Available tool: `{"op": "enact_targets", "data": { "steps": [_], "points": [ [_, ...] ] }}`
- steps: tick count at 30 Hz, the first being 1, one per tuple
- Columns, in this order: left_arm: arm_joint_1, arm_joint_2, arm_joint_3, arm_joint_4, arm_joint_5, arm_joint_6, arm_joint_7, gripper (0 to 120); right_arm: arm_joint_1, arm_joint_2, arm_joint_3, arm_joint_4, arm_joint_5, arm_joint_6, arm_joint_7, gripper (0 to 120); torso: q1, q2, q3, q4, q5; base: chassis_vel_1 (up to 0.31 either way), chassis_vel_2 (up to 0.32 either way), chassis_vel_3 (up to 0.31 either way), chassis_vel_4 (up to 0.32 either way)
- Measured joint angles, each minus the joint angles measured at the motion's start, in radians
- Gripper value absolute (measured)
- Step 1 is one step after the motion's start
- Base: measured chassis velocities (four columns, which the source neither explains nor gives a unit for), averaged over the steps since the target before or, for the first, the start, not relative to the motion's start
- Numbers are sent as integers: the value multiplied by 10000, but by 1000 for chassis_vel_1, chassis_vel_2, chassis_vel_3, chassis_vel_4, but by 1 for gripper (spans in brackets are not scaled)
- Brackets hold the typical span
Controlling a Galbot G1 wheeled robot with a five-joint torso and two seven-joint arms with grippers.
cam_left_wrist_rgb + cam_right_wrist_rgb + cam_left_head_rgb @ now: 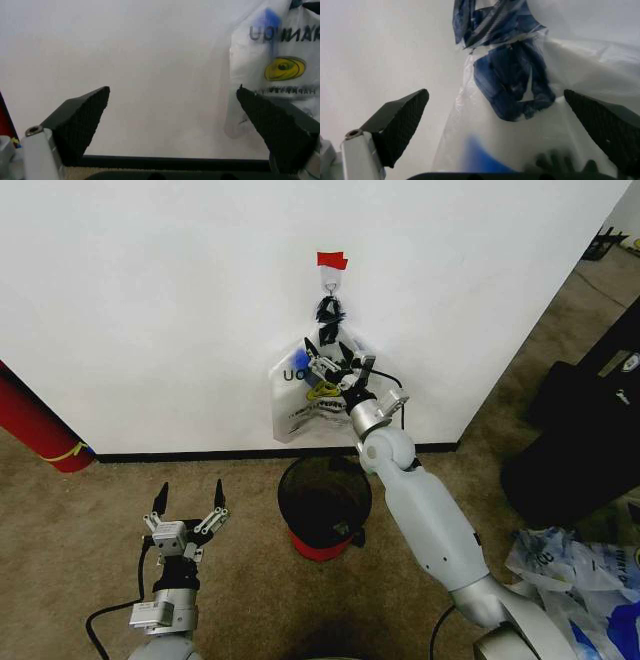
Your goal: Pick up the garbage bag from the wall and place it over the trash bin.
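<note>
My left gripper (189, 498) waits low over the carpet, jaws spread and empty. Just ahead sits the trash bin (324, 506) at the wall's foot. Above it my right gripper (340, 366) reaches the garbage bag (300, 402), jaws released, straddling its upper part near the dark knotted handles. The bag hangs from the hook (331, 283) on the wall (150, 300), long axis vertical, handles up. Closing too low could pinch thin film only and tear it, or leave the handles snagged.

The right arm (432, 530) is a smooth pale-grey shell ending in a silver wrist, a black cable looping at its 2 o'clock side. The right gripper (333, 367) and left gripper (189, 501) carry black, cross-hatched wedge fingers (82, 122) on silver mounts with a hex screw (33, 131).
</note>
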Motion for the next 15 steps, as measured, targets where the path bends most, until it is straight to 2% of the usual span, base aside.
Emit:
{"op": "enact_targets", "data": {
  "steps": [3,9,11,15],
  "points": [
    [16,0,-20,-17,-4,-4,-1,100,53,2,-51,-26,7,1,-15,98,0,0,0,0,0,0,0,0,0],
    [73,8,-138,-93,-44,-44,-10,100,172,70,-205,0,1,10,35,74,0,0,0,2,1,0,0,0,0],
    [78,6,-138,-97,-44,-46,-10,100,172,70,-208,13,1,10,46,72,0,0,0,1,1,0,0,0,0],
    [131,-12,-142,-134,-45,-75,-11,100,94,65,-210,238,-21,11,276,52,0,0,-1,1,0,0,0,0,0]
  ]
}}
